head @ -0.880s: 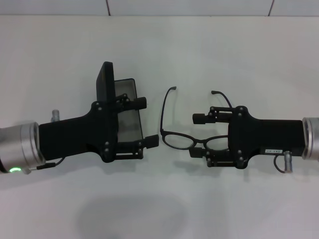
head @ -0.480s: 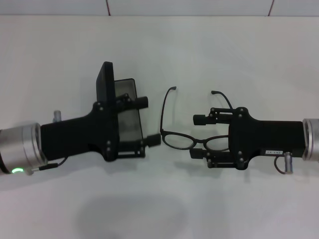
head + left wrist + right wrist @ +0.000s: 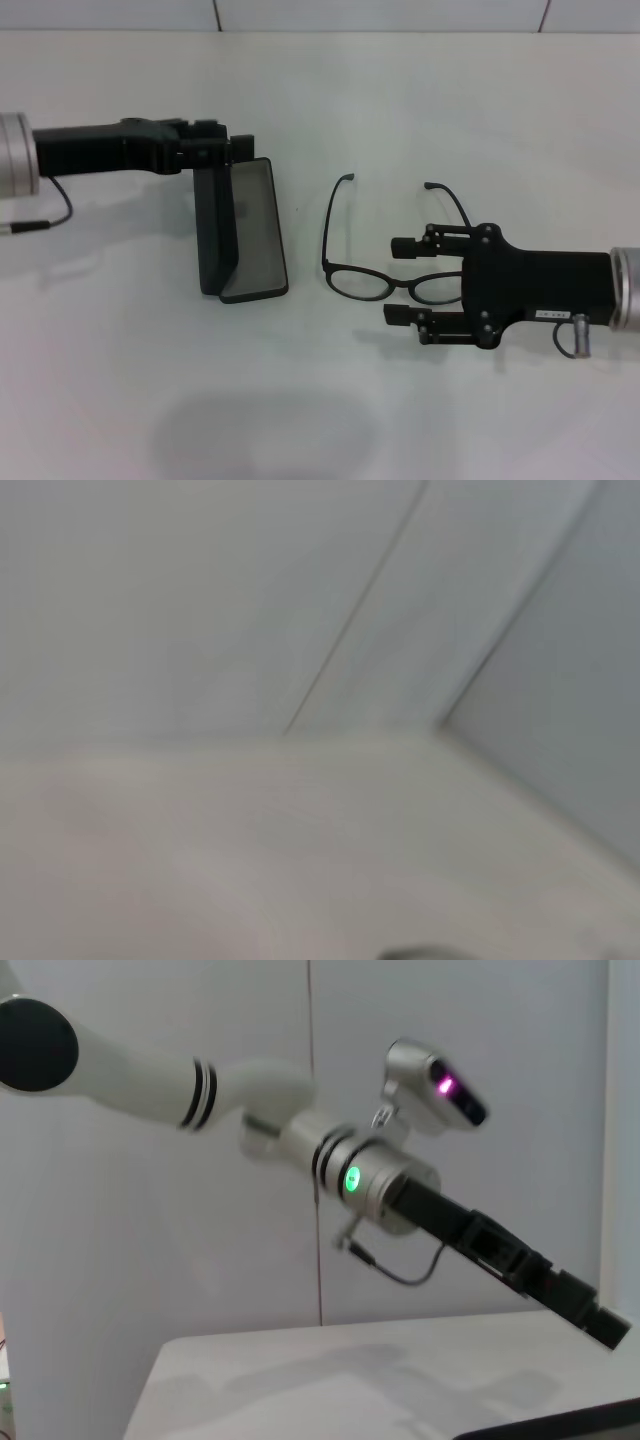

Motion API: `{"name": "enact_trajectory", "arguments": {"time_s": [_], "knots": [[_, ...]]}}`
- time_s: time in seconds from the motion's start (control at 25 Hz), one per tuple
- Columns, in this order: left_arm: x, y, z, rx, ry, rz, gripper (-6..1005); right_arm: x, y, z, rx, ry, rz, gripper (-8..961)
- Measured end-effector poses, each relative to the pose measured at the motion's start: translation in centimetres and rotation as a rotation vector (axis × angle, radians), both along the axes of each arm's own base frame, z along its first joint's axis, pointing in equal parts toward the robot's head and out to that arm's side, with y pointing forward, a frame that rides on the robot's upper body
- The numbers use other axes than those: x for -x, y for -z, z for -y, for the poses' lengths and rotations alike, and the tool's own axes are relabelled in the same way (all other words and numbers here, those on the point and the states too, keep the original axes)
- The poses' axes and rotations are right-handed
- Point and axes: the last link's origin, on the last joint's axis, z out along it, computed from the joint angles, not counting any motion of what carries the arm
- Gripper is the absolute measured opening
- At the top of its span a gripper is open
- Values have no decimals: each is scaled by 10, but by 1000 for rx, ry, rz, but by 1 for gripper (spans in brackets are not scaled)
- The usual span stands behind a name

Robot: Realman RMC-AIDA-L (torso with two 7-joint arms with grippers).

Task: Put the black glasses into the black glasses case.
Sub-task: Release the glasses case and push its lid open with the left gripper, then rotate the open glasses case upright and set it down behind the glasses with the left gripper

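Observation:
The black glasses (image 3: 362, 281) lie open on the white table, lenses toward me and temple arms pointing away. My right gripper (image 3: 391, 279) is open, with one finger on each side of the right-hand lens, well above the table. The black glasses case (image 3: 252, 228) lies open to the left of the glasses, grey lining up, with its lid (image 3: 211, 228) standing upright. My left gripper (image 3: 242, 150) is at the far end of the lid, reaching in from the left. It also shows in the right wrist view (image 3: 597, 1322). The left wrist view shows only wall and table.
The white table (image 3: 320, 400) ends at a tiled wall (image 3: 380, 14) at the back. The left arm's cable (image 3: 40, 222) hangs near the left edge. A dark edge (image 3: 560, 1424) that I cannot identify crosses the right wrist view's corner.
My left gripper has left its place straddling the case, moved away to the lid's far end and turned on its side. The case now shows almost in full. The right gripper shifted slightly toward me.

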Motion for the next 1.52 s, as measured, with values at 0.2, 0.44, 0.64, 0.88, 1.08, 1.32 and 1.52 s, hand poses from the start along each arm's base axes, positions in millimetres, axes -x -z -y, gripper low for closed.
{"name": "enact_trajectory", "arguments": {"time_s": [0.2, 0.44, 0.64, 0.88, 1.08, 1.32, 1.52], "knots": [[-18, -8, -6, 49, -150, -232, 874, -5, -2, 2, -4, 15, 1, 675], [-34, 8, -6, 91, -194, -372, 872, -4, -2, 2, -5, 11, -2, 675], [-34, 19, -12, 87, -216, -457, 871, -2, 0, 2, -2, 4, -3, 676], [-35, 22, -15, 81, -220, -500, 869, 0, 1, 1, -2, -1, -2, 675], [-35, 25, -20, 58, -219, -580, 729, 0, 1, 1, -3, -3, -1, 676], [-37, 24, -23, 37, -199, -616, 595, 1, 2, 1, -2, -3, -2, 676], [-41, 17, -26, 8, -140, -639, 399, 1, 2, 2, -1, -1, -3, 675]]}}
